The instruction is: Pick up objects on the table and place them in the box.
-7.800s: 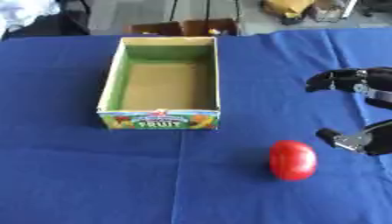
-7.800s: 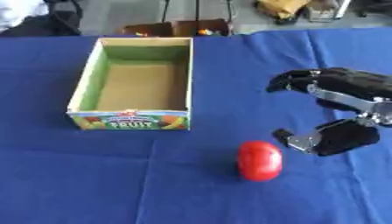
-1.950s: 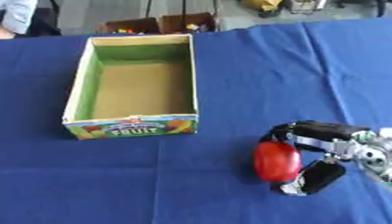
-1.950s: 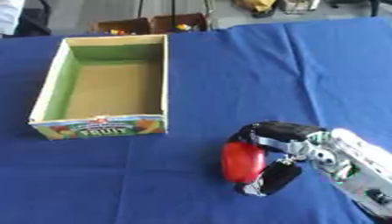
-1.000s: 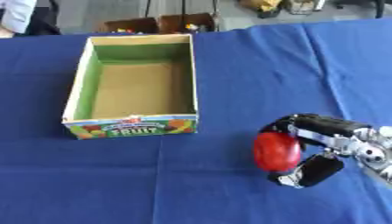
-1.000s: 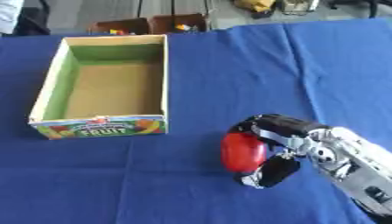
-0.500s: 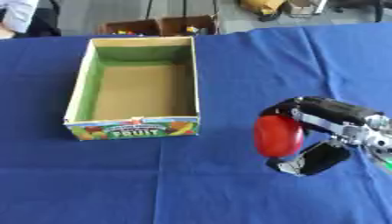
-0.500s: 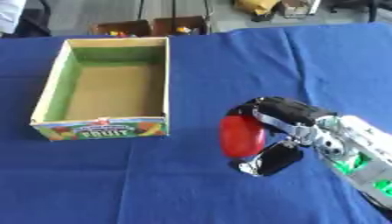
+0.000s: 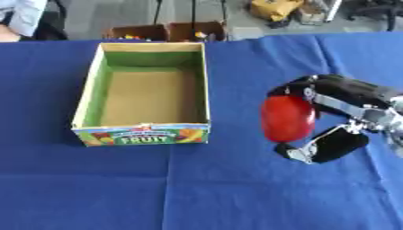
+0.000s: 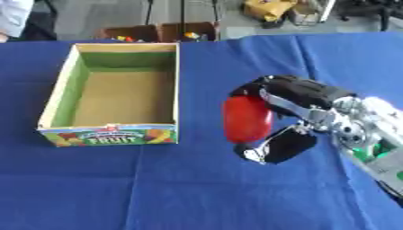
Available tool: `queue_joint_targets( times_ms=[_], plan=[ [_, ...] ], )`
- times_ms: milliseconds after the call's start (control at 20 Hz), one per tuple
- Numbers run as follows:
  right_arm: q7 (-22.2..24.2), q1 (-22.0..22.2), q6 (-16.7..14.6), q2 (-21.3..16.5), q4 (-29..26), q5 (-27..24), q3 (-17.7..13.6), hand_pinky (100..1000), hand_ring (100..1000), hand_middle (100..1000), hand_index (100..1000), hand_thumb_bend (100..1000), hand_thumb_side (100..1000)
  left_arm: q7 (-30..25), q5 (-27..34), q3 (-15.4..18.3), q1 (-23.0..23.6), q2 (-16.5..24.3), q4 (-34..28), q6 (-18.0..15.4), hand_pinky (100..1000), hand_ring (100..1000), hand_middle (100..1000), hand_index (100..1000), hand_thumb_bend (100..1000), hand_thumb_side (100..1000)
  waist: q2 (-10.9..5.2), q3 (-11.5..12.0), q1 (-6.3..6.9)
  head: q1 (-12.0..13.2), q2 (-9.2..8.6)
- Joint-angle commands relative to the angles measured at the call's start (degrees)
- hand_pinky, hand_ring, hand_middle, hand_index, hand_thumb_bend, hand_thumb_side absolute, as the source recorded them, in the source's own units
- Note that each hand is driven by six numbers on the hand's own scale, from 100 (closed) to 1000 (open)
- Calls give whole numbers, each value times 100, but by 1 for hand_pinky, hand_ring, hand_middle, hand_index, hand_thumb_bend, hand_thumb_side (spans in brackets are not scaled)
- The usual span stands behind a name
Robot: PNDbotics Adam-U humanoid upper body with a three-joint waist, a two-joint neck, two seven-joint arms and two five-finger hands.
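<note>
A smooth red fruit-shaped object (image 9: pixel 287 117) hangs above the blue table, held in my right hand (image 9: pixel 340 101). Fingers curl over its top and the thumb (image 9: pixel 330 146) closes in from below. It is to the right of the open cardboard box (image 9: pixel 88 96), which has green inner walls, a brown floor and a "FRUIT" label on its front. Nothing lies in the box. My left hand shows in neither view.
A blue cloth (image 9: pixel 197 188) covers the whole table. Beyond the far edge stand brown crates (image 9: pixel 165 31) and a yellow item (image 9: pixel 271 9) on the floor. A person's sleeve (image 9: pixel 20 15) shows at the upper left corner.
My right hand closed on the red object and lifted it off the cloth. It has carried it up and slightly toward the box since a second ago.
</note>
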Motion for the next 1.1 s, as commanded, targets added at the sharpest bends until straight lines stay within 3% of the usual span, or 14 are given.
queue_joint_targets(
  times_ms=[50, 200, 250, 450, 1100],
  plan=[
    [-91, -283, 151, -18, 27, -160, -177, 417, 694, 658, 707, 100, 377, -24, 17, -4, -73, 118, -80, -1, 831, 923, 842, 873, 100, 1000, -141, 29, -3, -30, -69],
    [-167, -631, 239, 141, 285, -209, -230, 418, 693, 654, 703, 100, 417, -45, 24, -23, -82, 116, -80, -3, 831, 923, 842, 873, 100, 1000, -135, 70, -25, -53, -46],
    [-193, -760, 256, 204, 407, -204, -238, 418, 692, 652, 702, 100, 383, -53, 28, -31, -86, 113, -80, -3, 831, 922, 841, 873, 100, 1000, -131, 88, -34, -68, -53],
    [-267, -1269, 246, 500, 1011, -104, -211, 419, 691, 648, 699, 100, 383, -87, 41, -57, -112, 111, -80, -7, 831, 922, 841, 873, 100, 1000, -111, 184, -73, -179, -103],
    [-755, -2636, -138, 1764, 3311, 850, -261, 421, 684, 631, 686, 100, 382, -168, 76, -129, -298, 105, -80, -47, 830, 921, 836, 872, 100, 1000, 112, 644, -258, -797, -485]
  ],
)
